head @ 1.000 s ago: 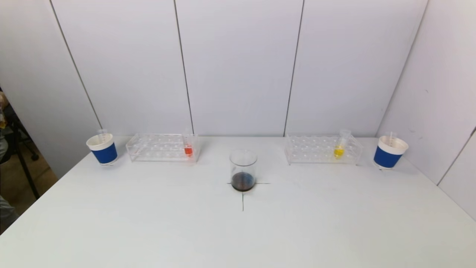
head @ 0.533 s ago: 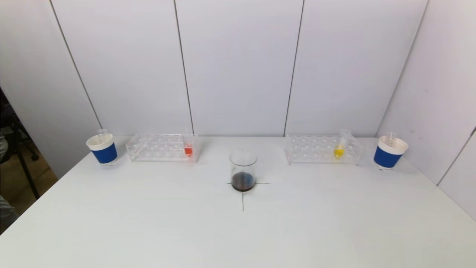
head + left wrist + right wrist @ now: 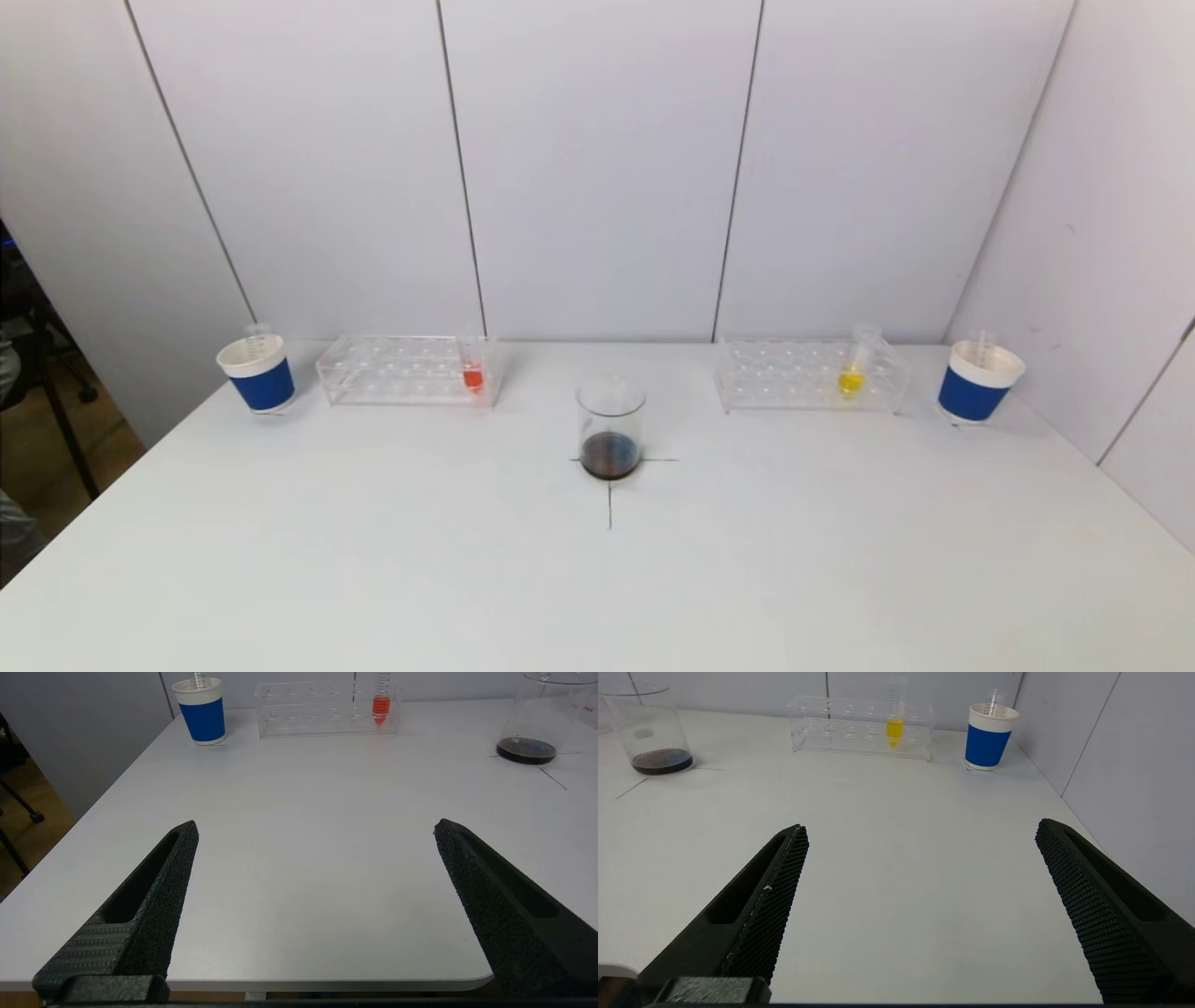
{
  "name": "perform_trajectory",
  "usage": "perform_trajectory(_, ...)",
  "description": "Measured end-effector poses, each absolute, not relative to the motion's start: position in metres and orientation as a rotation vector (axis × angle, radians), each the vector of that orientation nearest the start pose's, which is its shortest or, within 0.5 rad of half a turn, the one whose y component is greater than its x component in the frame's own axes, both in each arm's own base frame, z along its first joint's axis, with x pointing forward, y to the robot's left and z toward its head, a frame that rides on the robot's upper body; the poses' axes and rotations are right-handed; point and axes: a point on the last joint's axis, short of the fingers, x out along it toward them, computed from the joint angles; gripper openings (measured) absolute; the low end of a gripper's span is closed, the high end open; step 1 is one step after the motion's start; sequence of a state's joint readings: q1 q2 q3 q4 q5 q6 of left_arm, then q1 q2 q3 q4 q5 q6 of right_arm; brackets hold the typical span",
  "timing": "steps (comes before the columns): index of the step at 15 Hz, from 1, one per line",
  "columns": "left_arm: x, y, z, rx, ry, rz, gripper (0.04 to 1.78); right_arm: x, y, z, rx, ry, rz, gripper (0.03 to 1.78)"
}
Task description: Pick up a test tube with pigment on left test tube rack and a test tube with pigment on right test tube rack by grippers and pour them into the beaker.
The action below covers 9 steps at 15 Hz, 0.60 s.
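Observation:
A clear left rack point(image 3: 401, 371) at the back left holds a test tube with orange-red pigment point(image 3: 472, 373), also in the left wrist view point(image 3: 380, 704). A clear right rack point(image 3: 803, 375) holds a tube with yellow pigment point(image 3: 851, 378), also in the right wrist view point(image 3: 894, 730). A glass beaker point(image 3: 611, 427) with dark liquid stands on a cross mark at mid-table. Neither arm shows in the head view. My left gripper point(image 3: 315, 828) is open and empty over the table's near left edge. My right gripper point(image 3: 922, 830) is open and empty over the near right part.
A blue and white paper cup point(image 3: 258, 374) with an empty tube stands left of the left rack. Another such cup point(image 3: 976, 381) stands right of the right rack, close to the side wall point(image 3: 1102, 233). White panels close the back.

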State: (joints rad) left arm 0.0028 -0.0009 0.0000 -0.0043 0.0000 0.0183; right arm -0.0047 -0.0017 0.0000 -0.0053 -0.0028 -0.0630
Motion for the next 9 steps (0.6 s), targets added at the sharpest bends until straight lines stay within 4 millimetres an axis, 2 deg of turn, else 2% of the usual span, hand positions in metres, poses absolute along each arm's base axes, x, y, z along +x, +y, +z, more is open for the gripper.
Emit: perform_trajectory(9, -0.0229, -0.0001, 0.0759, 0.018, -0.005, 0.003, 1.76, -0.0229, 0.0000, 0.0760, -0.046, -0.007, -0.009, 1.77)
